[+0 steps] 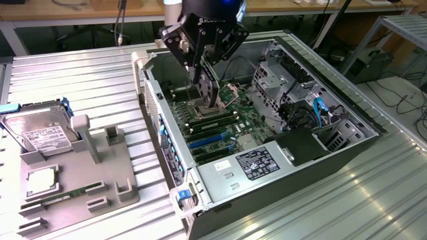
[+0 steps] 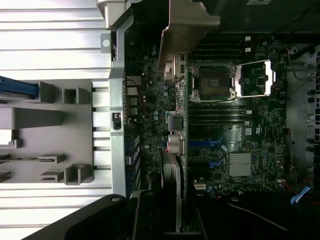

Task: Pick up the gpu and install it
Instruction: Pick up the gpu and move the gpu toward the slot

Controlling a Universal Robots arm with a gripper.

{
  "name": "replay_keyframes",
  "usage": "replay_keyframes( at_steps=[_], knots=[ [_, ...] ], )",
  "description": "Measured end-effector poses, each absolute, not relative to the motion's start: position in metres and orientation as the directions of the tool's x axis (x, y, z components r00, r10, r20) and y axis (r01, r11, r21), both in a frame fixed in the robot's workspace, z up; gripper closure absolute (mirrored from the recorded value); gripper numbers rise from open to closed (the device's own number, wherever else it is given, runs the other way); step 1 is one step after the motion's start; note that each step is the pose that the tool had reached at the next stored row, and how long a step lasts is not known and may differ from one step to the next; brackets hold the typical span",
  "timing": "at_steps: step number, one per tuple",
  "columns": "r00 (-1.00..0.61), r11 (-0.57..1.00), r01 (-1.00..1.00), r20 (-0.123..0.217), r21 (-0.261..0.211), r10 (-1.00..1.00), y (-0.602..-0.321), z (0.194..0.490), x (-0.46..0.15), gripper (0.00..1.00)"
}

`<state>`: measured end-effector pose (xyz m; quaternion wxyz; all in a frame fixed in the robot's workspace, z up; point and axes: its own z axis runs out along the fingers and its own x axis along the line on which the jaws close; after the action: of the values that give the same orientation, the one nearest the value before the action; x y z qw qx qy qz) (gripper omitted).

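My gripper (image 1: pixel 202 67) hangs over the open computer case (image 1: pixel 313 165) and is shut on the gpu (image 1: pixel 209 90). The card stands on edge below the fingers, its lower edge above the motherboard (image 1: pixel 223 125) near the CPU socket. In the wrist view the gpu (image 2: pixel 175 150) shows edge-on as a narrow strip running across the board, with its silver metal bracket (image 2: pixel 187 25) at the far end. The blue expansion slots (image 1: pixel 207 141) lie on the board nearer the power supply, apart from the card.
A grey parts holder (image 1: pixel 73 175) sits at the exterior view's left with a hard drive (image 1: pixel 40 132), a CPU (image 1: pixel 41 180) and a RAM stick (image 1: pixel 67 195). Drive cages and cables (image 1: pixel 300 105) line the case's far side. The power supply (image 1: pixel 257 165) fills its near corner.
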<state>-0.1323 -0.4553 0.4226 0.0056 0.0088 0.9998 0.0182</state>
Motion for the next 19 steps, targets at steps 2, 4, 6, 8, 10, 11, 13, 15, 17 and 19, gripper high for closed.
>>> replay_keyframes(
  at_steps=[2,4,6,8,10,11,13,15,17,19],
  knots=[
    [-1.000,0.999,0.017,-0.011,0.036,0.018,-0.455,0.423,-0.129,0.73],
    [-1.000,0.999,0.017,-0.011,0.036,0.018,-0.455,0.422,-0.127,0.73],
    [-1.000,0.999,0.017,-0.011,0.036,0.018,-0.455,0.422,-0.124,0.73],
    [-1.000,0.999,0.017,-0.011,0.036,0.018,-0.455,0.422,-0.123,0.73],
    [-1.000,0.999,0.017,-0.011,0.036,0.018,-0.455,0.422,-0.121,0.73],
    [-1.000,0.999,0.017,-0.011,0.036,0.018,-0.455,0.422,-0.120,0.73],
    [-1.000,0.999,0.017,-0.011,0.036,0.018,-0.455,0.422,-0.119,0.73],
    [-1.000,0.999,0.017,-0.011,0.036,0.018,-0.455,0.422,-0.117,0.73],
    [-1.000,0.999,0.018,-0.011,0.036,0.018,-0.455,0.422,-0.116,0.73],
    [-1.000,0.999,0.017,-0.011,0.036,0.018,-0.455,0.422,-0.114,0.73]
  ],
)
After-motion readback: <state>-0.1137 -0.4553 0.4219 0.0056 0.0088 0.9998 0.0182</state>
